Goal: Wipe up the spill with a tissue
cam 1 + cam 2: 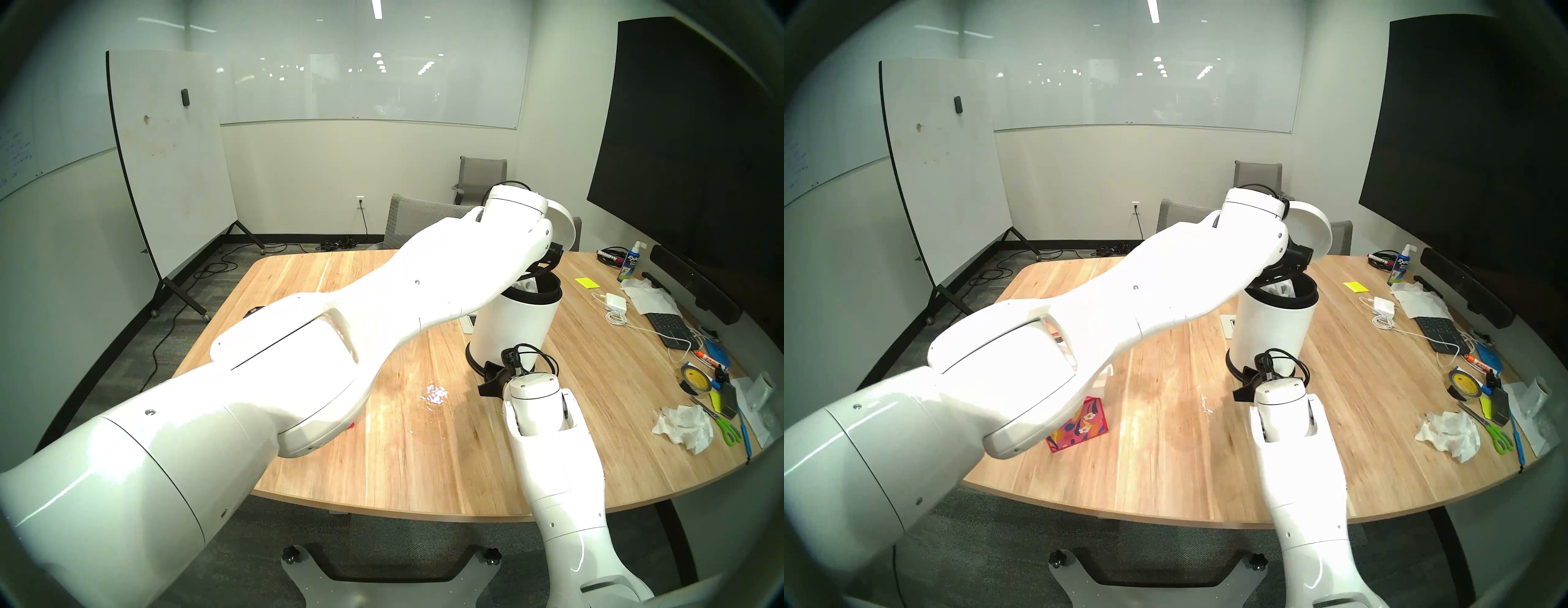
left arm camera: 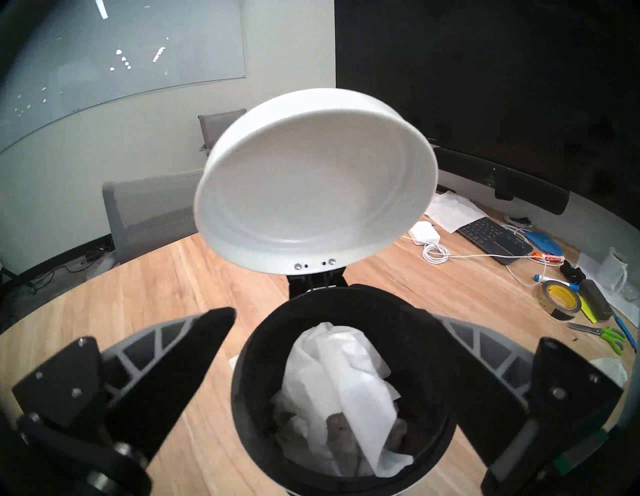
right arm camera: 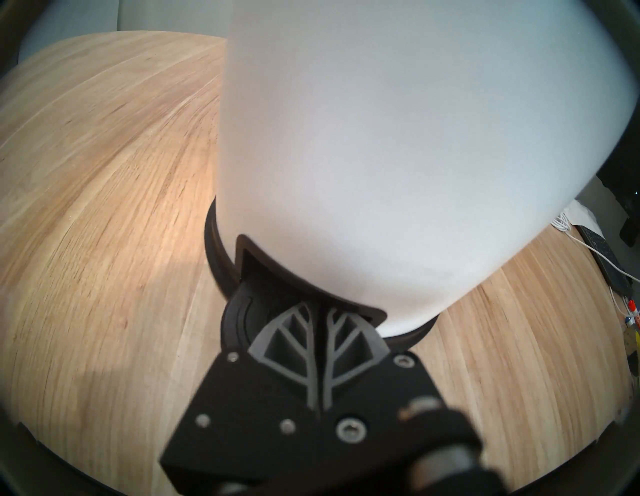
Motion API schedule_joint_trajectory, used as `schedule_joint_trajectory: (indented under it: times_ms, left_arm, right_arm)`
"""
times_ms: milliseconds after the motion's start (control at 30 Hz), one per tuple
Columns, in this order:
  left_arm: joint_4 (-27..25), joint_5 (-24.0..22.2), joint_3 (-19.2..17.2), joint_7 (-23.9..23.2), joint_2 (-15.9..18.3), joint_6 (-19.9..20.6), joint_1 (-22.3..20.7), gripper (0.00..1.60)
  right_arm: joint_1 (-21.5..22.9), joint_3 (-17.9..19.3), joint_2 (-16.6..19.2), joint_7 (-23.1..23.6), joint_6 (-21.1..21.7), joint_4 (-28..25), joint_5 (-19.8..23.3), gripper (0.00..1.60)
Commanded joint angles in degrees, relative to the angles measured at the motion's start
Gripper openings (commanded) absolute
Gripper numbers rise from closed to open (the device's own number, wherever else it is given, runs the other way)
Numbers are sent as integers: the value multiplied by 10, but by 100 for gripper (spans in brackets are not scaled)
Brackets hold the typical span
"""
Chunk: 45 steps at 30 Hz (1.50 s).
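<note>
Above the white pedal bin [image 1: 514, 327], whose lid [image 2: 313, 180] stands raised, the left hand [image 2: 332, 391] hangs with its fingers [image 2: 194, 350] spread wide and empty, the long left arm reaching out across the desk [image 1: 424, 458]. The tissue [image 2: 343, 395] lies bunched inside the bin. At the bin's foot the right hand [image 3: 320, 332] presses down on the black pedal [image 3: 242, 308], its fingers closed together, while the spill [image 1: 435, 392] glints just left of that hand.

The tissue [image 2: 341, 391] lies in the bin [image 1: 515, 327] — spill [image 1: 435, 392] left of it (on the table [image 1: 424, 475]) — paper wad [image 1: 683, 426] far right.
</note>
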Motion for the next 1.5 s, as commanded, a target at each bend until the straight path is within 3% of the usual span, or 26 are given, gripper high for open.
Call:
schedule_joint_trajectory:
  times_ms: [0, 700, 1467]
  left_arm:
    - [-71, -4, -17, 27, 59, 24, 14, 160]
    - [-227, -29, -34, 87, 157, 81, 100, 160]
    - [-406, -47, -56, 157, 251, 99, 188, 160]
  right_arm:
    - [-23, -3, -4, 4, 8, 23, 2, 0]
    - [-23, -2, -4, 3, 4, 20, 1, 0]
    - [-25, -2, -4, 3, 3, 22, 2, 0]
